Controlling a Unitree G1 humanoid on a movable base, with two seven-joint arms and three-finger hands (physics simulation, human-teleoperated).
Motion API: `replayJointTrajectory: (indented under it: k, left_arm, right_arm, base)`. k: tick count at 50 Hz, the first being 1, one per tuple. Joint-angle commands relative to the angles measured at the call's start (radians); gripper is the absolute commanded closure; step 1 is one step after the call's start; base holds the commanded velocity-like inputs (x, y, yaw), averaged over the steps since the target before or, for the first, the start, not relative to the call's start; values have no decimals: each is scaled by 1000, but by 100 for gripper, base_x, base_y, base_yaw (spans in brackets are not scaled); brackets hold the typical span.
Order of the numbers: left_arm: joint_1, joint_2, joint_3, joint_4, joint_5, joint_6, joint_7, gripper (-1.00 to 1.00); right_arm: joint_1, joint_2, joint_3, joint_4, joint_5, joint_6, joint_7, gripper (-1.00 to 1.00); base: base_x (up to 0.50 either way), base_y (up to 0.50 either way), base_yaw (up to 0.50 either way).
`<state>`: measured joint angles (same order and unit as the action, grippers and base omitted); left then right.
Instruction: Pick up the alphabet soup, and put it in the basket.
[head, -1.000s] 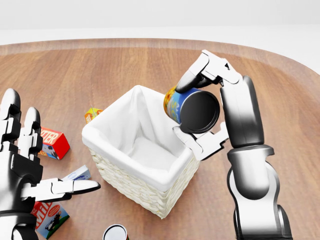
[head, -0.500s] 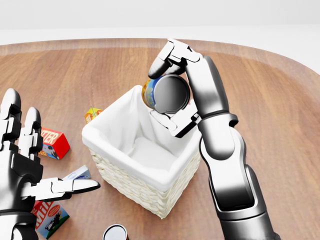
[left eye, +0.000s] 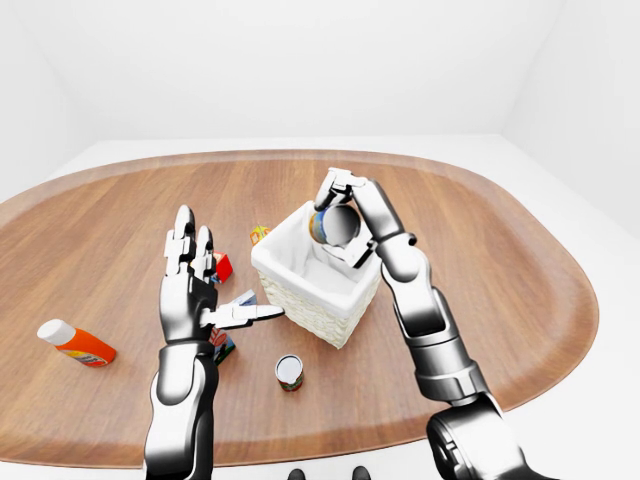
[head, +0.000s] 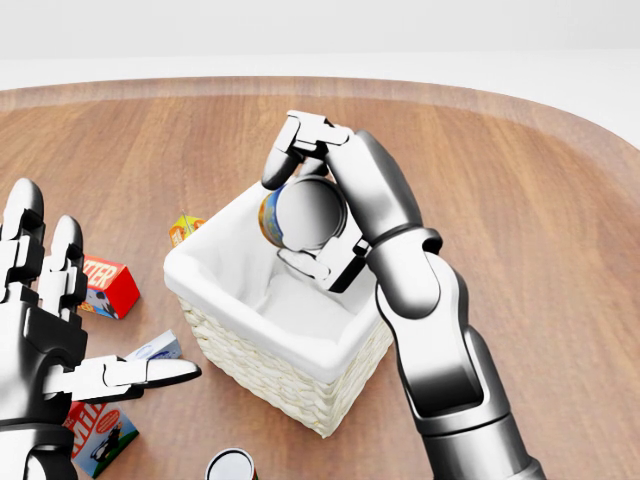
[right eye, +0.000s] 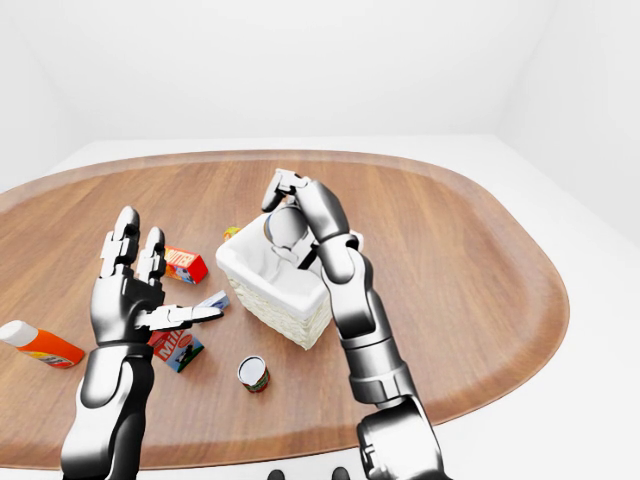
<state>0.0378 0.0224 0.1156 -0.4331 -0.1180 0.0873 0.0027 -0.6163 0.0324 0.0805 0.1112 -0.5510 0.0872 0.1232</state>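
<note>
Right hand: gripped soup over basket.
Left hand: open, at basket's 9 o'clock.
Risk: tilted release could clip rim, roll onto tabletop.

Bright, even, sharp renders with soft shadows, no blur.

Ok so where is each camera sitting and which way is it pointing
Head view: on the head, tilted down at the basket; right hand shut on the alphabet soup, open left hand at left.
Left-eye view: on the head, wider, looking down over the whole table; both arms show.
Right-eye view: its paired eye, nearly the same picture, the same things shifted left.
All share basket, can, both hands.
</note>
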Motion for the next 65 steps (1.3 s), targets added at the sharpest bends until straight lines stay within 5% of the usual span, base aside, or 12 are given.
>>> replayJointTrajectory:
  k: [1,36,65]
  left_arm:
    - [1,-1,-1,0,0,0,0,-100]
    - [4,0,0,-9,0,0,-1,-100]
    - [3,-1,-2,-5,3,0,-2,-100]
  right_arm:
    - [1,3,4,21,19,0,19,100]
    - [-2,-22,-5,266,-55,0,-19,100]
    - [-2,-19,-6,249,-51,0,-20,100]
  base:
    - [0,0,0]
    - [0,0,0]
    - [0,0,0]
